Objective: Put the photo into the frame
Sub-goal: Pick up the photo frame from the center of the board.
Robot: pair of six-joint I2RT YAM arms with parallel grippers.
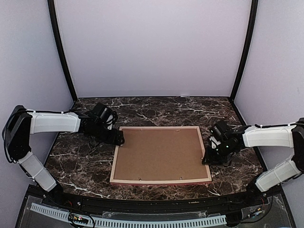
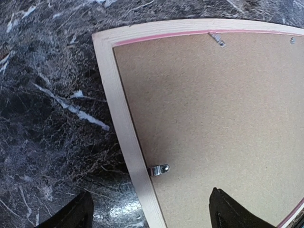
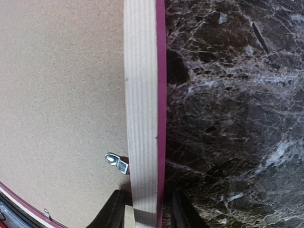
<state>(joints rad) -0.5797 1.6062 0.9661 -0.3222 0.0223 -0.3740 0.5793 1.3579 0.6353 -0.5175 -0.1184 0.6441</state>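
The photo could not be made out in any view. A flat brown fibreboard backing board [image 1: 159, 154] with a fine grainy surface filled the whole opening of the frame, so what lay under it was hidden.

The thin rectangular picture frame [image 1: 156, 181] lay reverse side up in the middle of the dark, white-veined marble-patterned table [image 1: 85, 161]. Its pale, straight-grained natural wood faced up, and only a strip of bright pink showed along its edges. Small silver metal tabs [image 2: 159, 169] sat at the inner edge of the rails, over the board's margin. The top view showed them only as specks.

The left gripper [image 1: 118, 138] hung over the frame's far left corner. In its wrist view only the dark tips of its fingers [image 2: 71, 213] showed at the bottom edge, set wide apart. One was above the marble and the other above the board, straddling the left rail without touching it.

The right gripper [image 1: 207, 159] was at the frame's right rail. In its wrist view its black fingers [image 3: 111, 211] were cut off at the bottom edge, one pressed close on each side of the rail. A tab [image 3: 117, 163] lay just beside the inner finger. A dark shadow ran along the marble beside the pink edge, but whether that rail was raised off the table could not be told.
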